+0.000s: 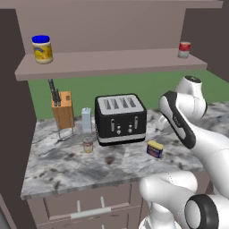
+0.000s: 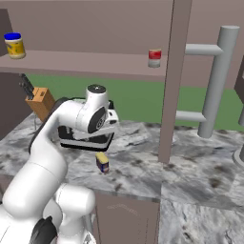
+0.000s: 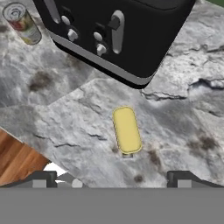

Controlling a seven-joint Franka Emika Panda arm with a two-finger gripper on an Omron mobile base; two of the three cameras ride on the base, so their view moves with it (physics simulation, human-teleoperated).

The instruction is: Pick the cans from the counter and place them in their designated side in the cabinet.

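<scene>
The boxy dark-blue can with a yellow label (image 1: 154,149) stands on the marbled counter (image 1: 67,165), in front of the toaster's right corner. In the hand view its yellow top (image 3: 127,130) lies ahead of my gripper (image 3: 111,179), whose fingertips (image 3: 41,179) stand wide apart and open, empty, above the can. The short round tan-and-red can (image 1: 88,145) stands left of the toaster's front, also visible in the hand view (image 3: 22,22). The cabinet shelf (image 1: 112,62) runs above the counter. From the right base view, the boxy can (image 2: 102,162) sits just below my arm.
A black toaster (image 1: 120,118) stands mid-counter, with a knife block (image 1: 62,109) and a pale carton (image 1: 86,120) to its left. On the shelf stand a yellow jar with a blue lid (image 1: 42,49) at the left and a red-and-white can (image 1: 184,49) at the right. A cabinet panel (image 2: 171,81) rises right of the arm.
</scene>
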